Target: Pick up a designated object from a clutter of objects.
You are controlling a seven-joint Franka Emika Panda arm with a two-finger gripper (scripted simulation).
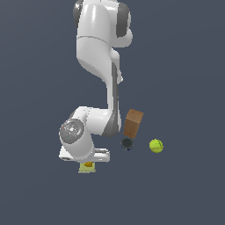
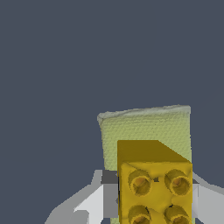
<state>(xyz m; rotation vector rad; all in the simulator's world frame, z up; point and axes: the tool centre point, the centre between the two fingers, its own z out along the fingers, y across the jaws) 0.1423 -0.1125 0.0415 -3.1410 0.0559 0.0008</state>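
Fingers: two pale grey fingers (image 2: 94,203) of the gripper (image 2: 153,205) stand on either side of a small orange-yellow plastic block with round studs on top (image 2: 155,186). The wrist view shows the block filling the space between them, so they look closed on it, with dark pads against its sides.

Block: it sits between the fingers, right under the wrist camera. In the exterior view it is a small orange speck (image 1: 88,165) just below the white hand of the arm.

Pad: a pale yellow-green flat rectangular pad with a woven texture (image 2: 146,127) lies directly beneath and beyond the block. Whether the block rests on the pad or is already clear of it cannot be told.

Other clutter: a tall brown box (image 1: 133,123) leaning to one side, a dark round cup (image 1: 127,143) and a yellow-green ball (image 1: 156,145) lie well apart, toward the exterior view's right. No red cube shows in either view.

Risk, slipping: the block is tiny and smooth-sided; an off-centre grip could let it twist or drop on the lift.

Risk, pad: if a fingertip also pinches the pad's edge, the pad could be dragged up too.

Risk, arm: the folded arm hangs low; a swing toward the box could topple it.
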